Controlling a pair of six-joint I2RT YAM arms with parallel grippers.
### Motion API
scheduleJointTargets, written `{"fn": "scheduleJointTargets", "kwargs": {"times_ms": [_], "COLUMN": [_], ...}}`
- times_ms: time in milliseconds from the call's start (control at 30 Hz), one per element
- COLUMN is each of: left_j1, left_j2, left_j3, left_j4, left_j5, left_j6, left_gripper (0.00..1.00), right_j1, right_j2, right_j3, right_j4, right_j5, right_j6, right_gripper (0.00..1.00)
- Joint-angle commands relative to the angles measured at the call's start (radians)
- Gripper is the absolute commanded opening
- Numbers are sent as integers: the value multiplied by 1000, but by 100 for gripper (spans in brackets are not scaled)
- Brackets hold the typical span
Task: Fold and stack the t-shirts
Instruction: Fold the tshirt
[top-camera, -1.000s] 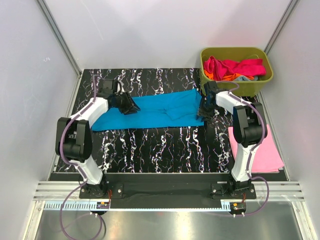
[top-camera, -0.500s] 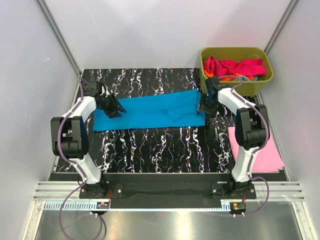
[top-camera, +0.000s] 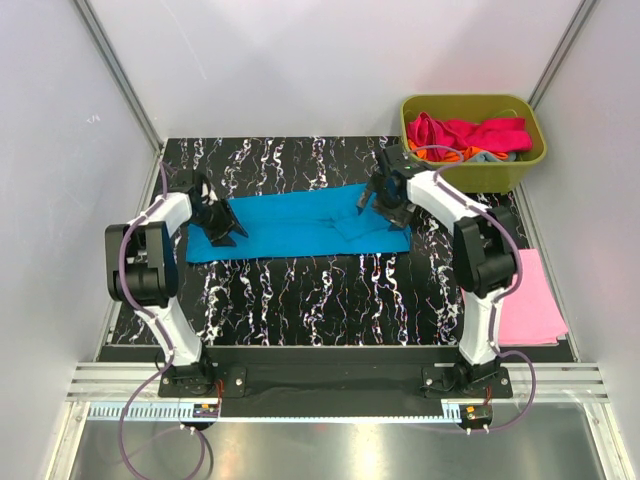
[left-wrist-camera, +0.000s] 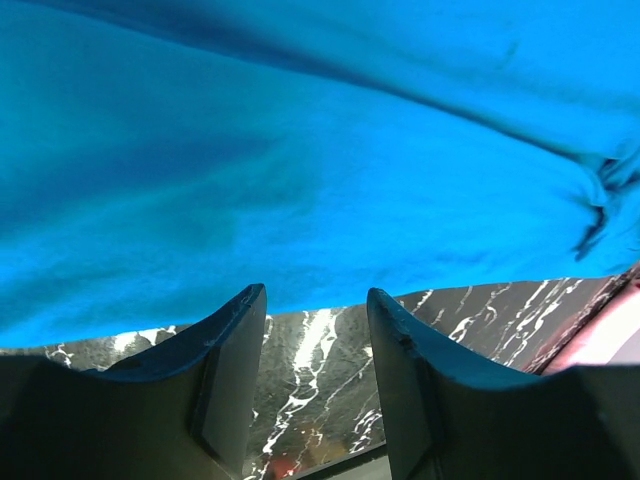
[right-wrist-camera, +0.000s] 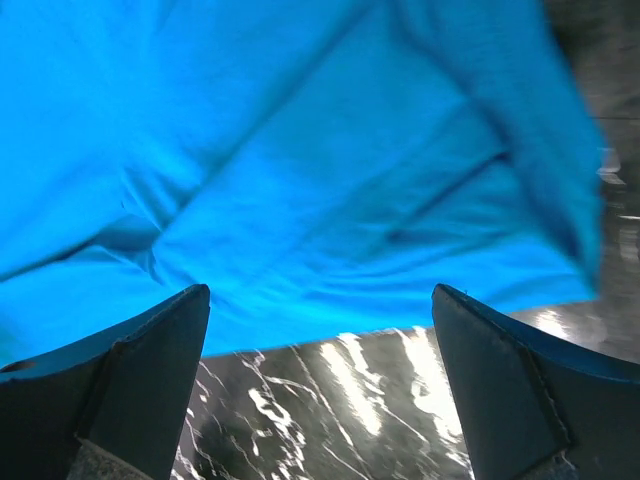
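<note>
Seen from above with the black marbled table as the dial, the left gripper sits at about 9 o'clock, over the left end of the cyan-blue t-shirt; in its wrist view its fingers stand apart with only marble between them, so it grips nothing, and the blue cloth lies just beyond the tips. The cyan-blue t-shirt lies flat as a long folded strip across the far half of the table, running from 9 o'clock toward 2 o'clock, with a creased flap near its right end. The right gripper hangs over that right end at about 1 o'clock; its jaws are spread wide and empty, blue cloth and marble showing between them. At 2 o'clock, past the table's corner, the olive-green tub holds a heap of magenta t-shirt and orange t-shirt. At 4 o'clock the light pink t-shirt lies folded flat on the right edge, partly behind the right arm.
</note>
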Motion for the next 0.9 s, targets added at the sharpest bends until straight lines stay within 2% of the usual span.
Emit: {"fn": "scheduleJointTargets", "kwargs": {"times_ms": [0,100,467,633,867], "left_j1": [9,13,21,47,39], "left_j2": [32,43,97,115,63], "left_j3": [42,52,95,15,-125], "left_j4": [-7,-14,-13,-14,-16], "left_j5": [-14,-12,-20,-20,-20], "left_j6": [28,28,-30,-73,-101], "left_gripper": [50,49,48,46,46], "right_j1": [30,41,57,58,58], "right_j2": [67,136,270,309,355], "right_j3": [98,153,233,270,334], "right_j4": [-27,-73,-81,-81,-80], "right_j5": [111,125,134,146,168], "right_j6": [74,100,142,100,13], "right_gripper": [100,100,100,100,100]}}
